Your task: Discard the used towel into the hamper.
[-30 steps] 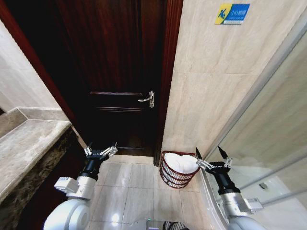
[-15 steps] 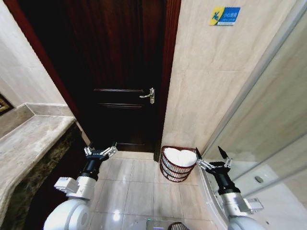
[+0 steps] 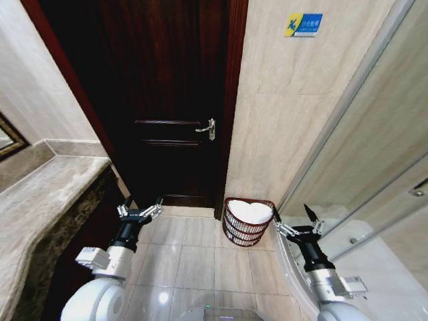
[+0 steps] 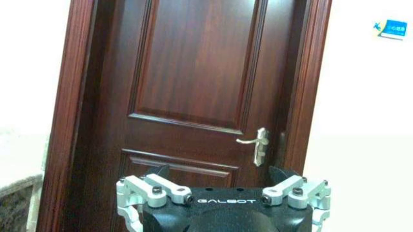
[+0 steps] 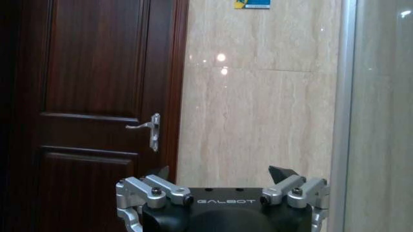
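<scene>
A dark reddish-brown open-weave hamper (image 3: 246, 231) stands on the tiled floor against the beige wall, just right of the door frame. A white towel (image 3: 251, 212) lies bundled inside it, filling its top. My left gripper (image 3: 140, 208) hovers open and empty over the floor, left of the hamper. To the hamper's right my right gripper (image 3: 294, 221) is held up, also open and holding nothing. Both grippers point toward the door and wall, with their open fingers (image 4: 154, 186) (image 5: 154, 186) at the lower edge of the wrist views.
A closed dark wooden door (image 3: 167, 100) with a metal handle (image 3: 208, 128) faces me. A stone counter (image 3: 47, 200) runs along the left. A glass partition (image 3: 374, 147) angles in on the right. A blue sign (image 3: 303, 24) hangs high on the wall.
The whole head view has shifted: the hamper and door now sit smaller and farther off, so the camera has moved back. Both arms hold the same pose.
</scene>
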Controlling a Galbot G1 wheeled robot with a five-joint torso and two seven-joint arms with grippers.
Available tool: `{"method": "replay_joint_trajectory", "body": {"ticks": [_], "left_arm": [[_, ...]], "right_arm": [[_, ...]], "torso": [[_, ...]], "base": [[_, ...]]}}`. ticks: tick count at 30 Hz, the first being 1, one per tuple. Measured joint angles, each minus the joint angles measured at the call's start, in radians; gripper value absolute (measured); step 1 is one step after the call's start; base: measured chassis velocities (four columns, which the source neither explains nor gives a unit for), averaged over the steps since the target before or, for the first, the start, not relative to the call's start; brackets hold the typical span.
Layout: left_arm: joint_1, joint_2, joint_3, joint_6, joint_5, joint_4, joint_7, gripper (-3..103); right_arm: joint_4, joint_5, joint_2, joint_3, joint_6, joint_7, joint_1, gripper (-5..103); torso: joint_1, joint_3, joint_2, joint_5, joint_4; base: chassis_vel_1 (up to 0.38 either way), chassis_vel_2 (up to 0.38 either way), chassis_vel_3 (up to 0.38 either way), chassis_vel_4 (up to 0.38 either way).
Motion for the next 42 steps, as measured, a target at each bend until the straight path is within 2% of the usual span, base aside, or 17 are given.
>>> {"method": "replay_joint_trajectory", "body": {"ticks": [42], "left_arm": [[0.0, 0.0, 0.0, 0.0, 0.0, 0.0, 0.0, 100]], "right_arm": [[0.0, 0.0, 0.0, 0.0, 0.0, 0.0, 0.0, 100]], "torso": [[0.0, 0.0, 0.0, 0.0, 0.0]], "base": [[0.089, -0.084, -0.09, 0.087]]}}
